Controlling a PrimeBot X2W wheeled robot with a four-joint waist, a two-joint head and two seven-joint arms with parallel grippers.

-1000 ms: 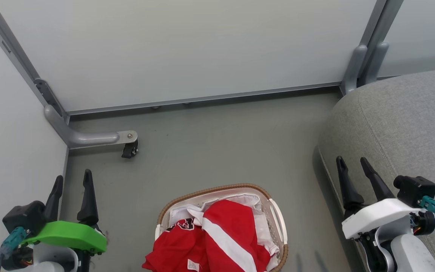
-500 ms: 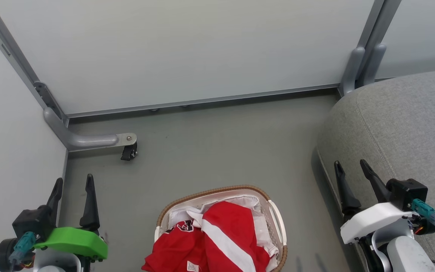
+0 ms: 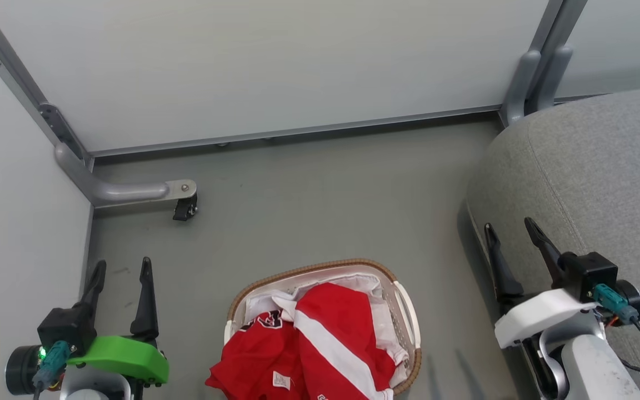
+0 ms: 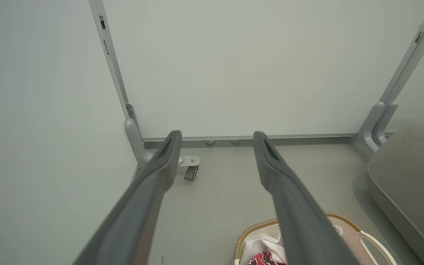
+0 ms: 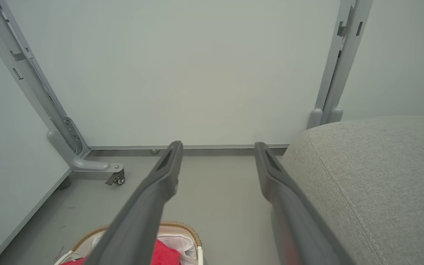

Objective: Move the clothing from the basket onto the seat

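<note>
Left gripper [image 3: 123, 262] nearer basket [image 3: 320, 263] (clothing [image 3: 320, 339] inside)

You see soft red cloth clothing [image 3: 320, 344] in a perforated plastic basket [image 3: 409, 328] with woven rim, beside a rough-weave grey fabric seat [image 3: 592, 183] on matt floor [image 3: 309, 211].

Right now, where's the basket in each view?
Head view: basket at bottom centre, lower part cut off by the picture's edge.
Left wrist view: basket at the bottom edge, right of centre.
Right wrist view: basket at the bottom edge, left of centre.
Shared landmark: the black caster on the grey frame foot, higher in each picture than the basket.
</note>
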